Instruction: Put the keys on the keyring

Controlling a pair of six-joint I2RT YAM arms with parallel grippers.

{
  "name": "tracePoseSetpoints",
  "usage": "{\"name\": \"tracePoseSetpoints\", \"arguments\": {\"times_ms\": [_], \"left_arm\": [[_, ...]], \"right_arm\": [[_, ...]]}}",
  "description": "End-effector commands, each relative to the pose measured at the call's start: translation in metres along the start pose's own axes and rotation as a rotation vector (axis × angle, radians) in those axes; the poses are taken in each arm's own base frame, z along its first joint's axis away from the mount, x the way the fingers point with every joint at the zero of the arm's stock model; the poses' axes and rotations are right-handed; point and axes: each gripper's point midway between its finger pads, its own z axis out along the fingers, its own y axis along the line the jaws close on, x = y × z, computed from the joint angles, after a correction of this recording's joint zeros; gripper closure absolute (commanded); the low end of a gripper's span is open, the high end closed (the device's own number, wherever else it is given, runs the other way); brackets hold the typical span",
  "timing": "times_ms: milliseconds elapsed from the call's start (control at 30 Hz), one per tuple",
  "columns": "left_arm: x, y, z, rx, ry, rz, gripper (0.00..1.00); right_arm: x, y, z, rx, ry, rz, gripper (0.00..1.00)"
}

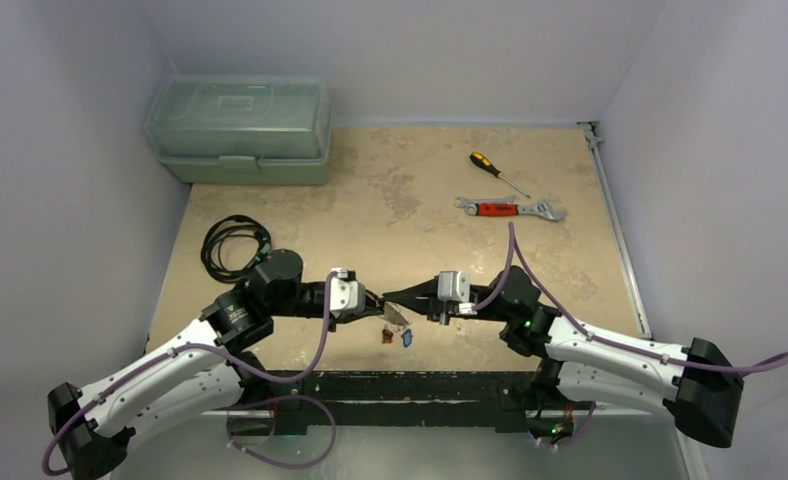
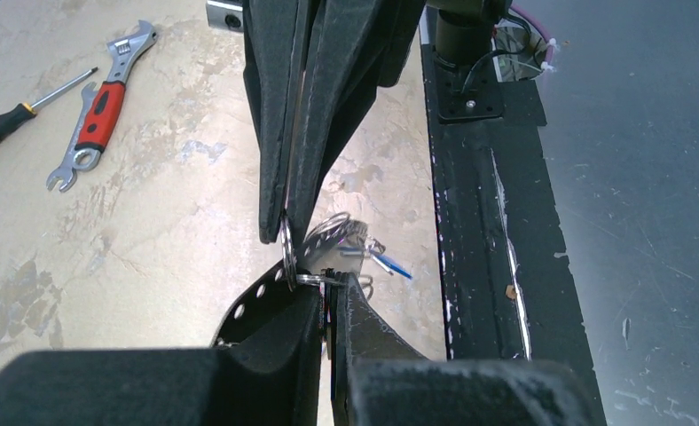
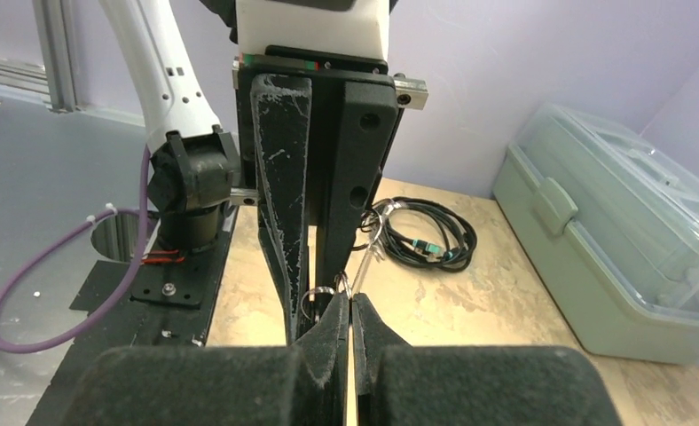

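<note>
Left gripper (image 2: 328, 284) jaws are closed on a thin silver piece touching the keyring (image 2: 287, 255); ring wire or key cannot be told. Right gripper (image 2: 284, 234) jaws are closed on the keyring, held above the table (image 2: 151, 231), with the keys (image 2: 368, 253) and a blue tag (image 2: 397, 267) bunched just beside the keyring. Well beyond the keyring lie a wrench (image 2: 102, 111) and a screwdriver (image 2: 9, 122).

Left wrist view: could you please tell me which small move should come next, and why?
Probably open the left gripper, to let go and take a new grip. Both grippers are shut and meet tip to tip: the right gripper pinches the keyring, the left one a silvery key, and a blue-tagged key is close beside them.
</note>
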Motion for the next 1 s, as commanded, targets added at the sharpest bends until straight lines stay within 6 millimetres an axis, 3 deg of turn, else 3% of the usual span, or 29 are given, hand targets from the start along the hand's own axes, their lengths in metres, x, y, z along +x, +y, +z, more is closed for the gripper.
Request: {"name": "tracePoseSetpoints", "arguments": {"times_ms": [0, 200, 267, 400, 467, 633, 767, 967], "left_arm": [[-0.023, 0.011, 0.0, -0.031, -0.047, 0.049, 1.0], [-0.019, 0.014, 0.001, -0.049, -0.028, 0.041, 1.0], [-0.018, 0.016, 0.0, -0.061, -0.024, 0.044, 0.91], [-0.011, 0.028, -0.005, -0.139, 0.009, 0.051, 0.57], [-0.009, 0.036, -0.009, -0.187, 0.023, 0.059, 0.45], [-0.01, 0.046, -0.018, -0.269, 0.025, 0.076, 0.25], [-0.011, 0.052, -0.024, -0.318, 0.025, 0.083, 0.18], [-0.011, 0.071, -0.039, -0.447, 0.046, 0.094, 0.15]], "right_arm": [[-0.032, -0.006, -0.002, 0.023, -0.107, -0.047, 1.0], [-0.034, -0.006, -0.003, 0.031, -0.115, -0.046, 1.0], [-0.034, -0.007, -0.004, 0.037, -0.113, -0.045, 1.0], [-0.033, -0.011, -0.005, 0.062, -0.111, -0.047, 1.0], [-0.032, -0.013, -0.005, 0.074, -0.108, -0.046, 1.0], [-0.029, -0.017, -0.004, 0.095, -0.098, -0.041, 1.0], [-0.026, -0.02, -0.003, 0.11, -0.087, -0.036, 1.0], [-0.023, -0.025, -0.004, 0.138, -0.079, -0.033, 1.0]]}}
